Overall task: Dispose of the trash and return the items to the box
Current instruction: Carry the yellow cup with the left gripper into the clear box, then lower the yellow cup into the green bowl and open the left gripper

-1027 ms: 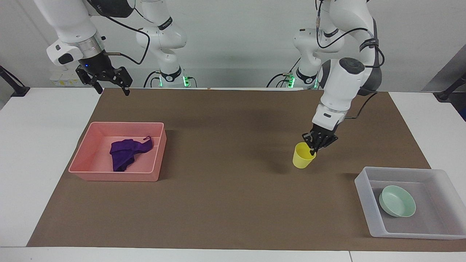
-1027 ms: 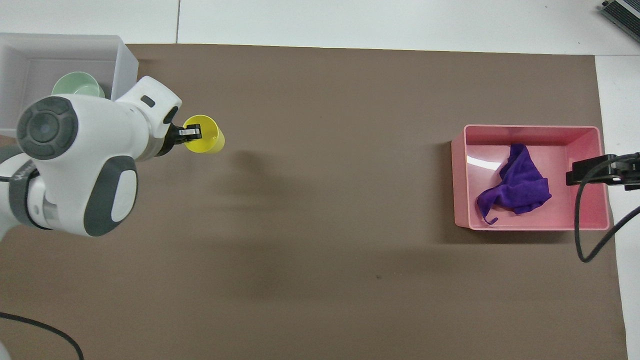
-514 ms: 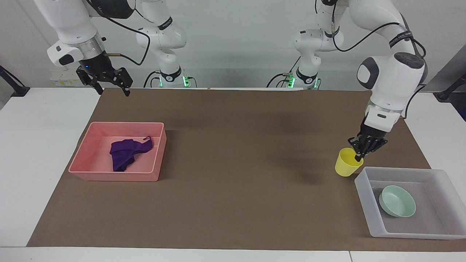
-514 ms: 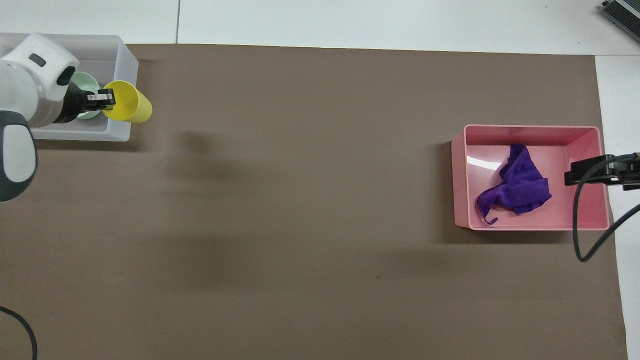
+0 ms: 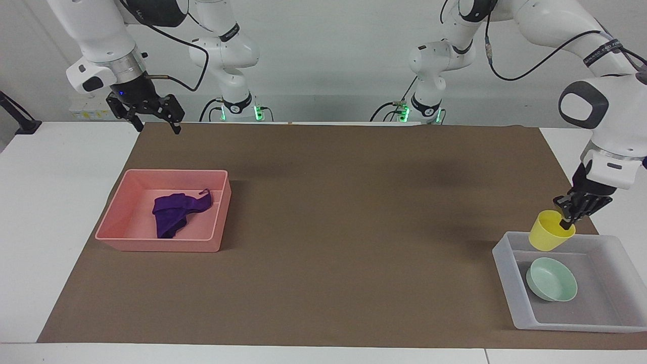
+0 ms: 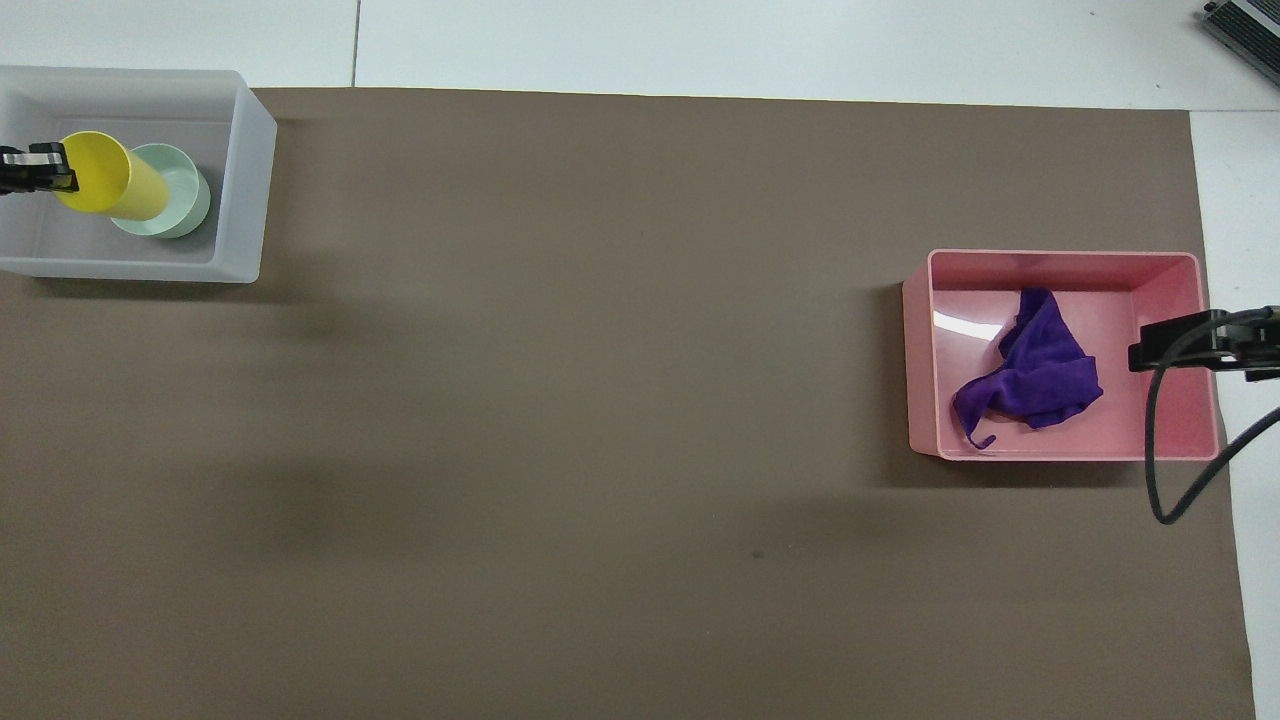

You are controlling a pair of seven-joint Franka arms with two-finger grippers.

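- Over the box [image 5: 510,283], at the left arm's end of the table [image 5: 60,202], the left gripper [image 5: 570,221] holds the yellow cup [image 5: 547,237] in the air, tilted.
- Its jaws are closed on the cup's rim, with 1 finger inside the cup and the other outside it.
- From the overhead view, the cup [image 6: 105,186] partly covers the bowl and sits within the outline of the box [image 6: 245,190], with the left gripper [image 6: 55,168] at the edge of that view.
- Inside the box, the mint-green bowl [image 5: 552,279] rests upright on the floor of the tray; it also shows in the overhead view [image 6: 178,195].
- Toward the right arm's end of the table, the pink bin [image 5: 116,222] stands on the brown mat [image 5: 328,227], well apart from the box.
- Inside this bin lies the purple cloth [image 5: 174,213], crumpled, with 1 thin strand reaching toward a wall of the bin.
- Above the pink bin's end of the mat, the right gripper [image 5: 156,121] hangs empty, its jaws spread apart, while that arm waits.
- Seen from overhead, the right gripper [image 6: 1140,355] overlaps the bin's [image 6: 920,350] wall beside the cloth [image 6: 1035,370].
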